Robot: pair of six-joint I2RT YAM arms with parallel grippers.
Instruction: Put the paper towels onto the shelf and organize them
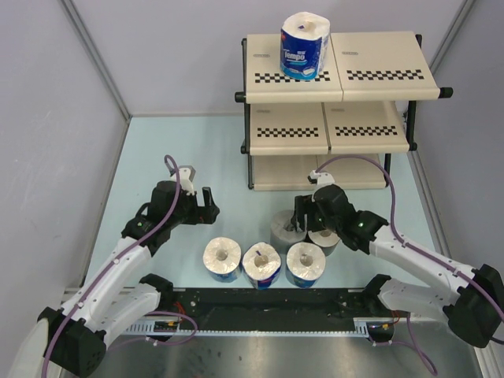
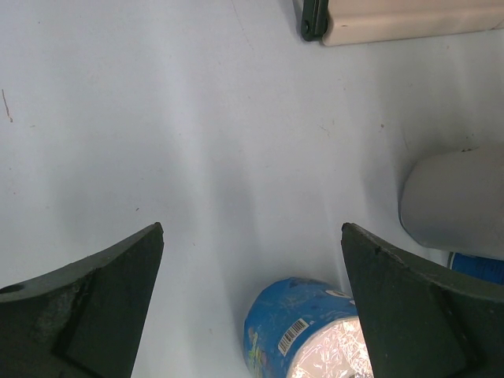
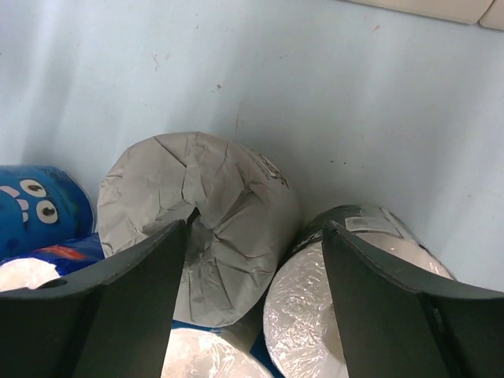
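One blue "Tempo" paper towel roll (image 1: 303, 46) stands on the top tier of the shelf (image 1: 378, 75). Three blue-wrapped rolls (image 1: 261, 264) sit in a row near the table's front edge. Just behind them are the grey roll (image 1: 282, 227) and the dark-wrapped roll (image 1: 324, 238). My right gripper (image 1: 309, 219) hovers over these two with its jaws apart. In the right wrist view the grey roll (image 3: 213, 220) and dark-wrapped roll (image 3: 370, 224) both lie partly between the fingers, neither gripped. My left gripper (image 1: 211, 206) is wide open above bare table, with a blue roll (image 2: 303, 331) low between its fingers.
The shelf's black leg (image 2: 315, 20) and lowest beige panel (image 2: 409, 20) show at the top of the left wrist view, and the grey roll (image 2: 457, 201) at its right. Grey walls close in the table on the left, back and right. A black rail (image 1: 268, 303) runs along the front.
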